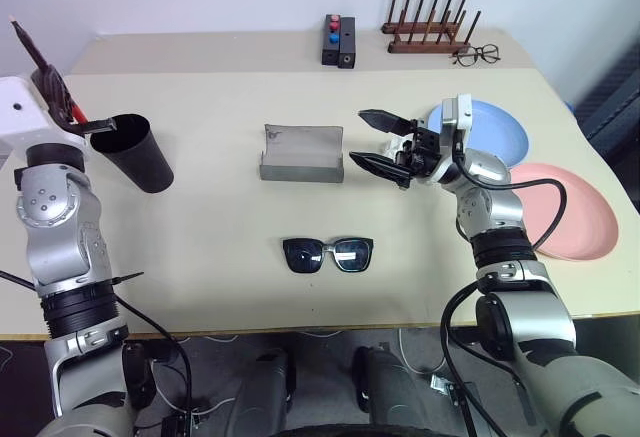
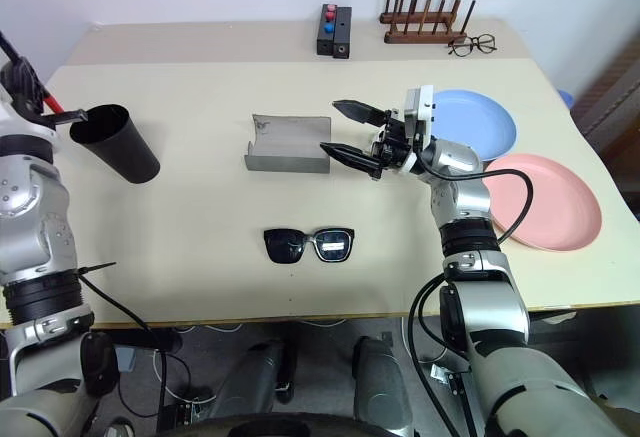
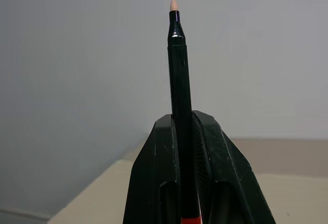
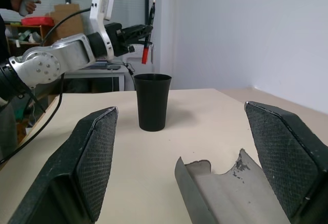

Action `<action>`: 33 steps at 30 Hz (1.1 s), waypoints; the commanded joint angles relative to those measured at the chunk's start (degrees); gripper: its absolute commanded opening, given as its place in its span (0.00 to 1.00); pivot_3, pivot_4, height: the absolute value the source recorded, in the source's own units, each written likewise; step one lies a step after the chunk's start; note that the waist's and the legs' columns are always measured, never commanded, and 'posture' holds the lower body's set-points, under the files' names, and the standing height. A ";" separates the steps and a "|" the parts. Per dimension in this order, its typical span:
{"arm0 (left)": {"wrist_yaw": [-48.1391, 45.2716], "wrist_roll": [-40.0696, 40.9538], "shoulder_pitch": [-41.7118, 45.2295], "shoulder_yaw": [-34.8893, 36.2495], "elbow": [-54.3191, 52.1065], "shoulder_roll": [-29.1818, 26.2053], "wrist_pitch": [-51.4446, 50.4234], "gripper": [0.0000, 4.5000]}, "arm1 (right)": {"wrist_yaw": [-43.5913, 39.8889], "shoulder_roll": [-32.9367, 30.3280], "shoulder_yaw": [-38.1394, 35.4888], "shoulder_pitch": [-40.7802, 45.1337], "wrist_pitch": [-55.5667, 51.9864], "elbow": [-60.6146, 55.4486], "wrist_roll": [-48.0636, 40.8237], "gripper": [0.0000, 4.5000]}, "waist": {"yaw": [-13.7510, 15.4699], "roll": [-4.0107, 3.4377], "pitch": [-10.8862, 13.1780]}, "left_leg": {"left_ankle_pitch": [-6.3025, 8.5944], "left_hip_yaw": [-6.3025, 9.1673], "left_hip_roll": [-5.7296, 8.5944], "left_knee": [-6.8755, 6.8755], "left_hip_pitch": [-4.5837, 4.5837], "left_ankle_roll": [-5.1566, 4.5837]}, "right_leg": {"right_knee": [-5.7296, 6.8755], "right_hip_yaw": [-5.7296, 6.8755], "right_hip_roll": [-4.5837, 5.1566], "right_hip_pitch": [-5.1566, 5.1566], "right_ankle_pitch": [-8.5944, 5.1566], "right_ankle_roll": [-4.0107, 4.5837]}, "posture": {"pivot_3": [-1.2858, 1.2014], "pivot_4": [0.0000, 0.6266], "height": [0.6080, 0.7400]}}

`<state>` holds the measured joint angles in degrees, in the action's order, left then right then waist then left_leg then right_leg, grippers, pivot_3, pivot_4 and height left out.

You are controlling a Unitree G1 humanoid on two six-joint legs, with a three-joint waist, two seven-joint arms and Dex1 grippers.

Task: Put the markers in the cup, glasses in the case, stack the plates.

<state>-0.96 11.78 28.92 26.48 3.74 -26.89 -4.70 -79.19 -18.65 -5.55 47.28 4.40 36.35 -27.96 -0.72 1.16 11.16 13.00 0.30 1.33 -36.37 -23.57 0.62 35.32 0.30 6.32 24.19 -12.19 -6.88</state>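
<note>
- Left wrist view: left end effector is clamped on a marker, tip pointing up, red band at the fingers.
- Right wrist view puts that marker above the cup and a little to one side, upright, not yet in it.
- Cup stands upright on the worktop at the robot's left; its contents can't be made out.
- Right end effector is spread wide and holds nothing, hovering just beside the case.
- Case is open and looks empty.
- Glasses lie on the worktop nearer the robot, well apart from the case.
- Blue plate and pink plate sit side by side at the right, unstacked.
- Judgement: marker step in progress; glasses and plates still to do.
</note>
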 commanded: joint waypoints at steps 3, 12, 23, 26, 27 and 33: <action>-0.57 0.08 0.75 -0.80 1.36 0.76 2.90 0.02 | -0.03 -0.21 -1.46 1.21 0.98 -0.86 -0.58 0.90 | -0.04 0.00 0.00 | 0.00 0.00 0.00 0.00 0.00 0.00 | 0.00 0.00 0.00 0.00 0.00 0.00 | 0.52 0.24 1.00; -2.12 2.14 1.81 -1.34 3.17 2.21 3.43 0.85 | 0.24 -0.70 -2.08 0.53 0.92 -1.46 -0.61 0.90 | -0.05 0.00 0.00 | 0.00 0.00 0.00 -0.01 0.00 0.00 | 0.01 0.00 -0.01 0.00 0.00 0.00 | 0.52 0.24 1.00; -2.51 7.42 1.19 1.12 -0.91 3.00 1.92 1.00 | 0.31 -0.77 -2.34 0.12 1.02 -1.31 -0.31 0.90 | -0.04 0.00 0.00 | 0.00 0.00 0.00 -0.01 0.00 0.00 | 0.01 0.00 0.00 0.00 0.00 0.00 | 0.52 0.24 1.00; -0.34 10.72 1.34 4.82 -1.05 2.96 0.57 1.00 | 0.25 -0.67 -2.40 0.03 0.93 -1.33 -0.21 0.90 | -0.13 0.00 0.00 | 0.00 0.01 -0.01 -0.01 0.00 0.00 | 0.02 0.00 -0.01 0.00 0.00 0.00 | 0.52 0.24 1.00; -0.15 11.47 1.22 5.71 -0.90 2.54 0.41 1.00 | 0.23 -0.67 -2.42 0.03 0.95 -1.24 -0.19 0.90 | -0.25 0.00 0.00 | 0.00 0.01 -0.02 -0.01 0.00 0.00 | 0.02 0.00 -0.01 0.01 0.00 0.00 | 0.52 0.24 1.00; 4.40 15.58 1.07 13.48 1.16 -1.15 -3.83 1.00 | 0.17 -0.76 -2.66 0.34 1.23 -0.21 0.04 0.90 | -0.21 0.00 0.00 | 0.00 0.00 -0.04 -0.01 0.00 0.00 | 0.03 0.00 -0.04 0.02 0.00 0.00 | 0.52 0.24 1.00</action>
<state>0.95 26.18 29.44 36.42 5.44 -26.24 -7.69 -78.99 -19.03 -7.25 47.15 4.41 36.38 -27.72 -0.93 1.16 11.16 13.00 0.30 1.29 -36.38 -23.56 0.62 35.35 0.30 6.28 24.21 -12.19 -6.88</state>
